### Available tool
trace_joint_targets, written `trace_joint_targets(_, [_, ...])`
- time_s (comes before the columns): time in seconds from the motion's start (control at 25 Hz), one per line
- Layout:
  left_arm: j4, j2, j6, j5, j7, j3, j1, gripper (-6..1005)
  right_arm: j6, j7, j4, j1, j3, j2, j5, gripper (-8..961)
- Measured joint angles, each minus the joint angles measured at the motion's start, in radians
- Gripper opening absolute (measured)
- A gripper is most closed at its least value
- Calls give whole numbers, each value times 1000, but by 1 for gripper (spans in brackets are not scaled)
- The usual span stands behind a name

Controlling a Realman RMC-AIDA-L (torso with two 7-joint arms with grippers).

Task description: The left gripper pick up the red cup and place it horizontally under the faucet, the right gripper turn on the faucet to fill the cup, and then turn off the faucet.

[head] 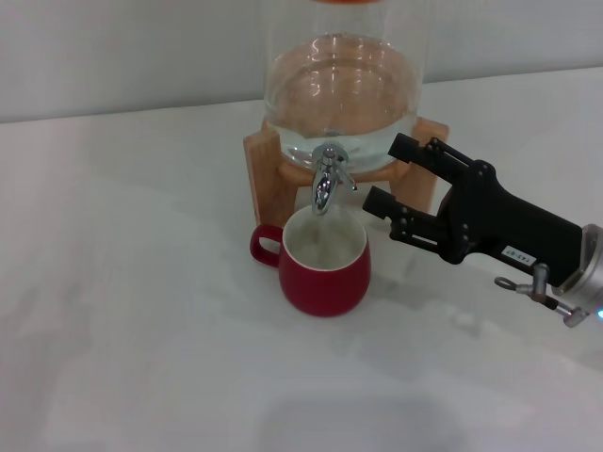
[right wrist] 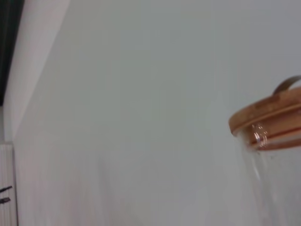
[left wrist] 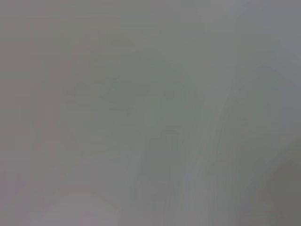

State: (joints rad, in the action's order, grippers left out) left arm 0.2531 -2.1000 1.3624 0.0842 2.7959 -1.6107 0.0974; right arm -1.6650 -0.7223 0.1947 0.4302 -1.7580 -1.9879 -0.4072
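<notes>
With the right pincer (head: 375, 174) spread wide just beside the faucet (head: 326, 179), a late closing would overflow the red cup (head: 323, 259) below.

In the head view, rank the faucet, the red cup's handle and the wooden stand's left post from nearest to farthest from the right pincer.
From the right pincer, open beside the spout:
1. Faucet, just to its left.
2. Red cup handle, below the spout, on the cup's far side.
3. Wooden stand's left post, beyond the faucet; close to the handle, marginal call.

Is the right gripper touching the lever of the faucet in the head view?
No. The right gripper is open beside the faucet, on the robot's right of it, with a visible gap between its fingertips and the lever.
</notes>
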Motion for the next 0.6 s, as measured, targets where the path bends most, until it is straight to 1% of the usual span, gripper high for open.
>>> trace_joint_targets(0.16, [-1,0,-4,0,1,0,0,481,-24,-1,0,-7,-7,-5,-7,838])
trace_joint_targets(0.44, [-2,0,-7,0,2,0,4,480,-28,-2,0,-5,-30,-24,-59,838])
trace_joint_targets(0.6, [-2,0,-8,1,2,0,9,480,-16,-5,10,3,-63,-31,-72,839])
